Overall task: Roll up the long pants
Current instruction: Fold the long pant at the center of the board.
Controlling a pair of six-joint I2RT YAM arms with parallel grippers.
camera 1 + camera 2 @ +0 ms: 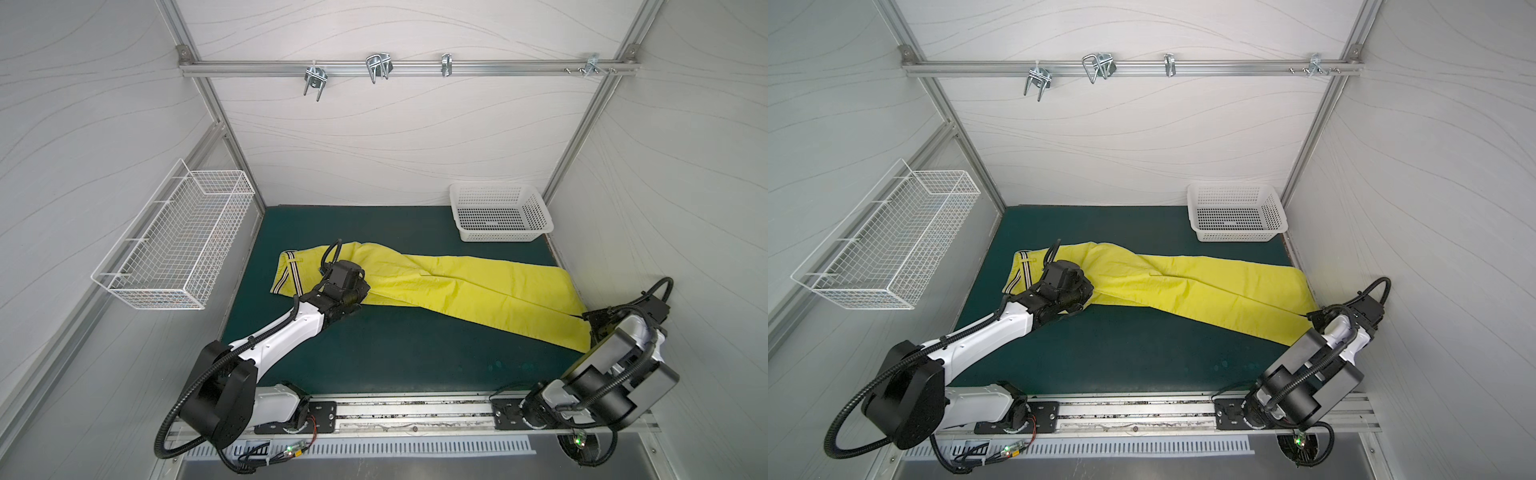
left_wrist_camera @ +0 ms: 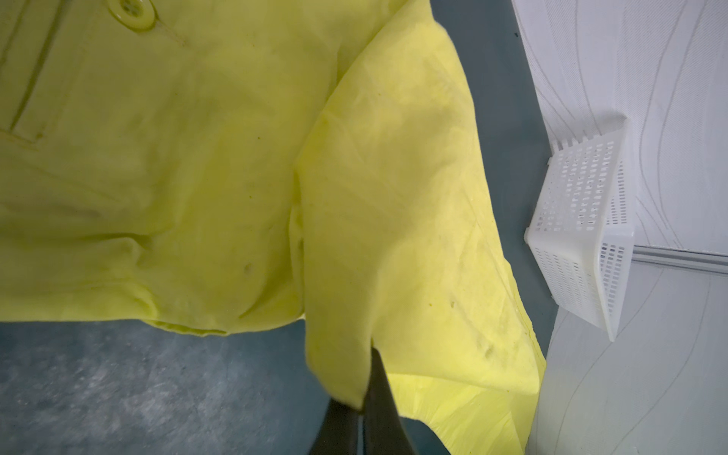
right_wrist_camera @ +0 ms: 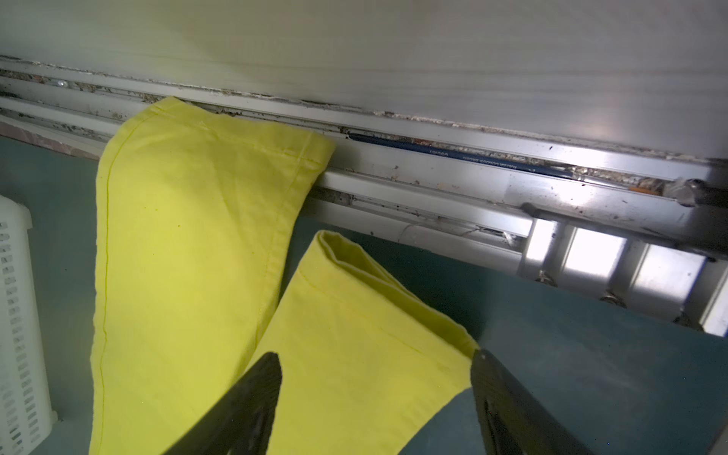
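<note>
Here, the long pants (image 1: 457,286) lie stretched across the green mat (image 1: 395,357). Their striped waistband (image 1: 282,276) points toward the robot's left, and the two legs run side by side to the mat's right edge.

The left gripper (image 2: 364,378) is clenched on a fold of yellow-green cloth at the garment's near edge, close to the hip. It looks placed to tug that loose flap straight so the upper part lies flat.

The right gripper (image 3: 376,362) hovers with its jaws spread wide, one on either side of the nearer leg's cuff (image 3: 374,275), grasping nothing. The other cuff (image 3: 236,134) rests against the metal rail (image 3: 433,173) bordering the mat.

Holding one end and lining up on the other suggests the arms are squaring the legs before any rolling. No part of the fabric is wound yet, so the task appears to be in its early, straightening stage.

A white plastic basket (image 1: 500,216) stands at the mat's far right corner, apart from the pants. A wire basket (image 1: 174,245) hangs on the left wall.
</note>
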